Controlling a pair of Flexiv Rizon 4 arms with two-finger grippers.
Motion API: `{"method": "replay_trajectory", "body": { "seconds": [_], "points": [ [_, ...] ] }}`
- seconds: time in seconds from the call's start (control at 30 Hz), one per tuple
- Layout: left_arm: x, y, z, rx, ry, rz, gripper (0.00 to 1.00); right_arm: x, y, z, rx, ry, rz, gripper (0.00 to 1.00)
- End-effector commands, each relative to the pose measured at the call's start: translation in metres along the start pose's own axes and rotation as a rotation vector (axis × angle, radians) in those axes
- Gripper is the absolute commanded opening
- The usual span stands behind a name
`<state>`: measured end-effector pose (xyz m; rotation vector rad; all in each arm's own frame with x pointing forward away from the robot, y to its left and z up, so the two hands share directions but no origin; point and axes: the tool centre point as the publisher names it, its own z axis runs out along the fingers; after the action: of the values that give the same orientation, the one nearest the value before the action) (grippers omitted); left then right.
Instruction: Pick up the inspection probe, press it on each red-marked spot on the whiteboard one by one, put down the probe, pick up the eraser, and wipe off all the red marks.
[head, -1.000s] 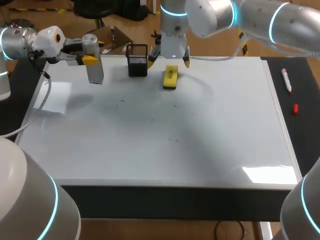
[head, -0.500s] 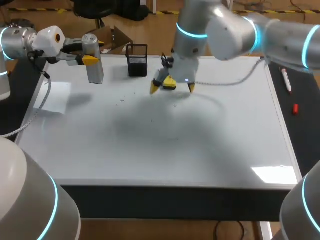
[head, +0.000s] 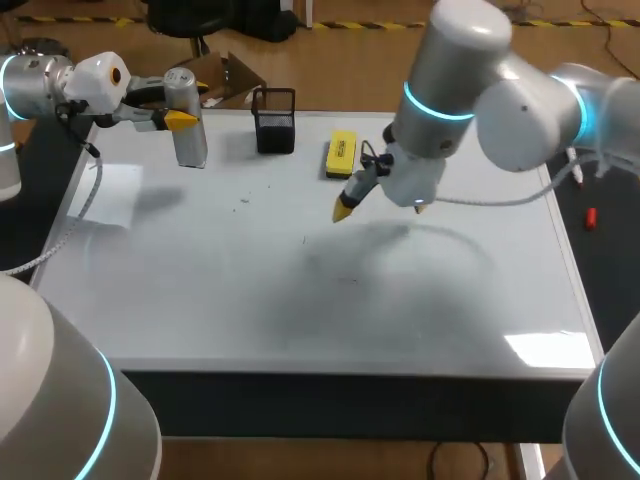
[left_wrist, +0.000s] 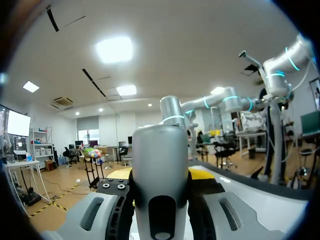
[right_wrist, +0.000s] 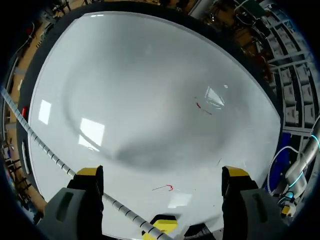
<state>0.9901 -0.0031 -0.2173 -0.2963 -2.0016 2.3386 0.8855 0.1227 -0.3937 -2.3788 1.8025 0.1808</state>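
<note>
Now right claw (head: 381, 207) moved clear of eraser (head: 341, 156).

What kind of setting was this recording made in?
Most likely a robotics lab workbench: a whiteboard lies flat as the tabletop, the left gripper holds a grey inspection probe upright, and a yellow eraser lies near a black mesh holder.
</note>
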Motion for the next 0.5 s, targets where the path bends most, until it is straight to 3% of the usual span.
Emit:
{"method": "replay_trajectory", "body": {
  "seconds": [0.03,0.3,0.5],
  "points": [
    [0.002,-0.003,0.001,-0.005,-0.004,0.001,0.0,0.018,0.075,-0.039,0.327,-0.02,-0.01,1.0],
    [0.002,-0.003,0.001,-0.005,-0.004,0.001,0.0,0.045,0.083,-0.068,0.571,-0.071,-0.011,1.0],
    [0.002,-0.003,0.001,-0.005,-0.004,0.001,0.0,0.054,0.071,-0.081,0.719,-0.117,-0.068,1.0]
  ]
}}
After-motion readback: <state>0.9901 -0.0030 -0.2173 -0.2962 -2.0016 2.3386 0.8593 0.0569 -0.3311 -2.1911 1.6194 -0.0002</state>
